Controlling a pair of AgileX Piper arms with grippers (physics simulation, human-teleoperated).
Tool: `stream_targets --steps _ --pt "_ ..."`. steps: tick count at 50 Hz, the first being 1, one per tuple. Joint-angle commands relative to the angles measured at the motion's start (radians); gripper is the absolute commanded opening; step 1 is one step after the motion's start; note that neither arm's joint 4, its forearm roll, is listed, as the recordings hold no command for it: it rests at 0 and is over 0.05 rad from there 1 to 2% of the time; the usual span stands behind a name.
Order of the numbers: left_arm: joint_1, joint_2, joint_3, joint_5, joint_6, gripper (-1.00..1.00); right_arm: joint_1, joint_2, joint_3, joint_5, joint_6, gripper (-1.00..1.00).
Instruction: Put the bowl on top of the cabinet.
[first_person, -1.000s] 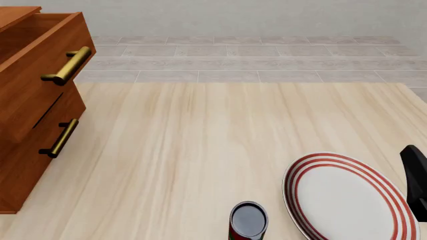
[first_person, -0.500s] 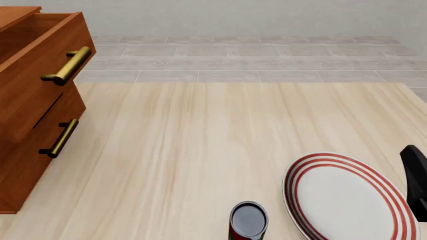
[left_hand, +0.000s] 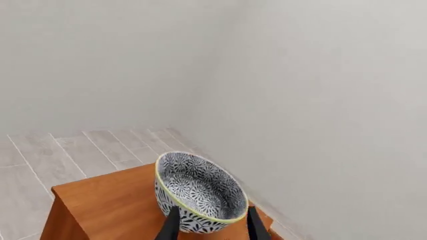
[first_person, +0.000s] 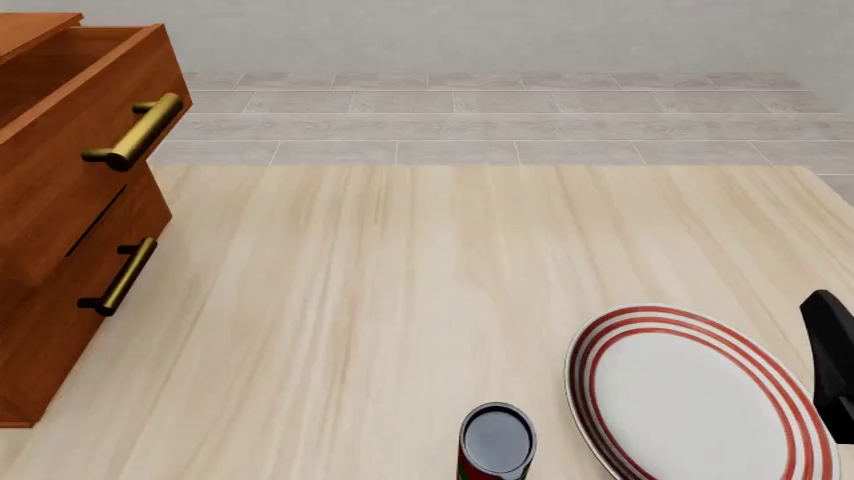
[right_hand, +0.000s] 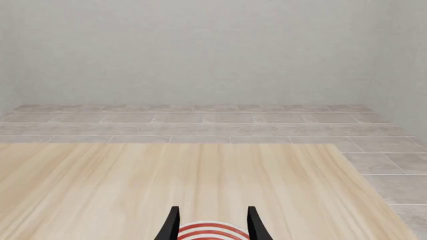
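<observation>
In the left wrist view, the blue-black patterned bowl (left_hand: 199, 192) with a yellowish rim rests on the reddish-brown top of the cabinet (left_hand: 100, 205), near the wall corner. My left gripper (left_hand: 213, 227) is open, its fingertips (left_hand: 172, 226) standing on either side of the bowl's near edge. The front view shows the cabinet (first_person: 67, 200) at the left with its top drawer pulled out; the bowl and left gripper are out of that view. My right gripper (right_hand: 212, 222) is open and holds nothing, hovering over the plate's edge.
A white plate with red rings (first_person: 694, 395) lies at the table's front right, and a dark can (first_person: 497, 440) stands just left of it. Part of the black right arm (first_person: 830, 360) shows at the right edge. Brass handles (first_person: 134, 130) stick out from the drawers.
</observation>
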Motion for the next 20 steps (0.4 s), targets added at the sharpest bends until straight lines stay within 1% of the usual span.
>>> stream_targets --steps 1,3,4,5,7,9,10,11,16,20 --pt "-0.11 -0.257 -0.001 0.056 0.052 1.0 0.0 0.0 0.0 0.0 0.0 1.0" --pt "-0.1 -0.265 -0.001 0.062 0.038 1.0 0.0 0.0 0.0 0.0 0.0 1.0" --pt "-0.124 -0.287 -0.004 0.067 0.054 1.0 0.0 0.0 0.0 0.0 0.0 1.0" --pt "-0.117 -0.292 -0.007 0.076 0.052 1.0 0.0 0.0 0.0 0.0 0.0 1.0" --pt "-0.145 -0.315 -0.01 0.086 0.067 1.0 0.0 0.0 0.0 0.0 0.0 1.0" --pt "-0.142 -0.317 -0.014 0.097 0.06 1.0 0.0 0.0 0.0 0.0 0.0 1.0" --pt "-0.145 -0.333 -0.015 0.093 0.073 1.0 0.0 0.0 0.0 0.0 0.0 1.0" --pt "-0.14 -0.328 -0.017 0.1 0.065 1.0 0.0 0.0 0.0 0.0 0.0 1.0" --pt "-0.157 -0.349 -0.022 0.121 0.063 1.0 0.0 0.0 0.0 0.0 0.0 1.0" --pt "-0.168 -0.362 -0.018 0.126 0.077 1.0 0.0 0.0 0.0 0.0 0.0 1.0"
